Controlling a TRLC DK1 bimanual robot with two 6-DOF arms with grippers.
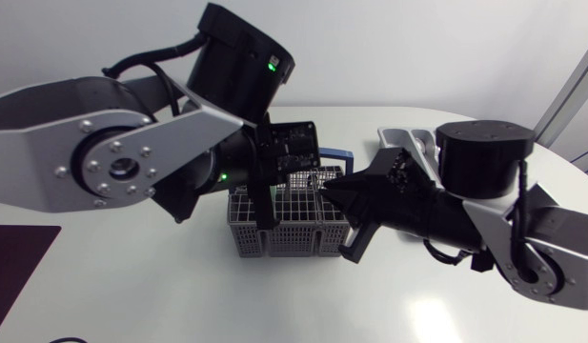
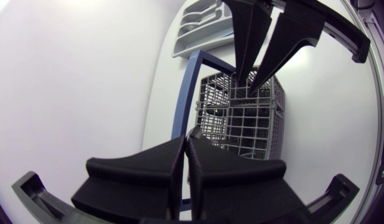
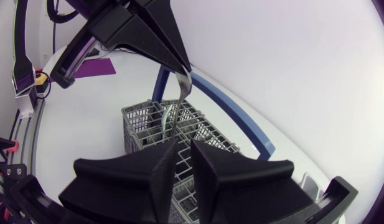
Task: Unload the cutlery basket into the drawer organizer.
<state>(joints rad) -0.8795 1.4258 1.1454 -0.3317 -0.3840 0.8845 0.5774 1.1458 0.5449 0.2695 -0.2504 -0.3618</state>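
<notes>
The grey wire cutlery basket (image 1: 294, 233) with its blue handle (image 1: 336, 154) stands mid-table. My left gripper (image 1: 265, 217) hangs over its left end, shut on a thin silver piece of cutlery (image 3: 178, 102) whose lower end reaches down into the basket (image 3: 139, 121). My right gripper (image 1: 336, 195) is at the basket's right top edge, its fingers a narrow gap apart with nothing seen between them; in the left wrist view its tips (image 2: 249, 81) are above the basket (image 2: 266, 134). The grey drawer organizer (image 1: 413, 143) lies behind the right arm, also seen beyond the basket (image 2: 198, 22).
A dark purple mat (image 1: 17, 257) lies at the table's left front edge. The white tabletop (image 1: 274, 295) stretches in front of the basket. Both arms crowd the space above the basket.
</notes>
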